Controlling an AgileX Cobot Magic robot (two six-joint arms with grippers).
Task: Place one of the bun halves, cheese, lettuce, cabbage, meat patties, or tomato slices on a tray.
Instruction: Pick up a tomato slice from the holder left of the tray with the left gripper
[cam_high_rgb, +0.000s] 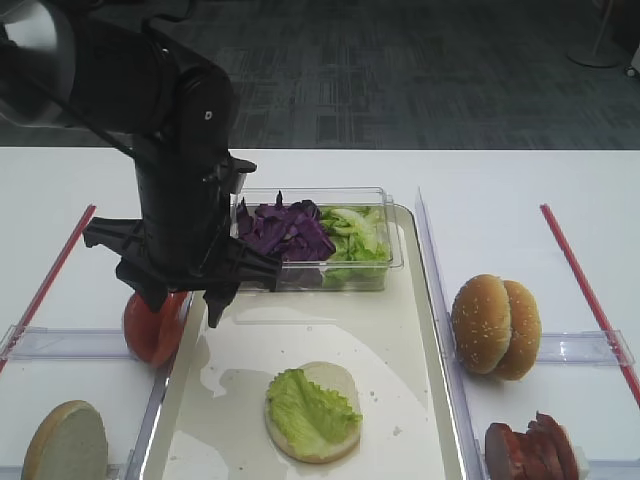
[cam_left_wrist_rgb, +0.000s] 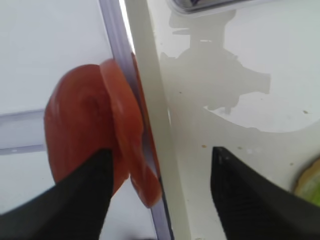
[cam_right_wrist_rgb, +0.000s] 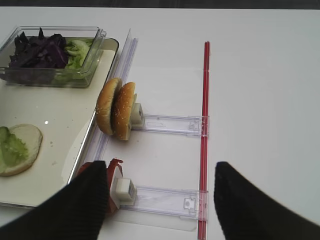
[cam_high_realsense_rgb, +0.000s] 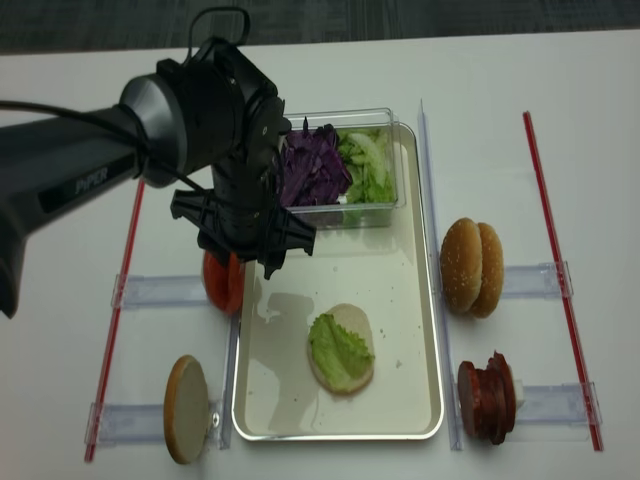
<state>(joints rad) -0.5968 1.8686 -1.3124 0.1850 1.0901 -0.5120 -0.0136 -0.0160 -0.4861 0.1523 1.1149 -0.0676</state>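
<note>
The tomato slices (cam_left_wrist_rgb: 95, 130) stand on edge in a clear rack just left of the cream tray (cam_high_rgb: 330, 320). My left gripper (cam_left_wrist_rgb: 160, 195) hangs over them, open. Its left finger (cam_left_wrist_rgb: 75, 200) lies against the outer slice and its right finger (cam_left_wrist_rgb: 250, 200) is over the tray floor, apart from them. In the exterior high view the gripper (cam_high_rgb: 185, 305) half hides the tomato slices (cam_high_rgb: 150, 330). A bun half topped with lettuce (cam_high_rgb: 313, 410) lies on the tray. My right gripper (cam_right_wrist_rgb: 160, 170) is open, holding nothing.
A clear box (cam_high_rgb: 390, 250) at the tray's far end holds cabbage (cam_high_rgb: 285, 228) and lettuce (cam_high_rgb: 355, 235). Two bun halves (cam_high_rgb: 495, 325) stand in a rack to the right, another bun half (cam_high_rgb: 65, 445) at near left. Red strips (cam_high_rgb: 585, 290) run along both sides.
</note>
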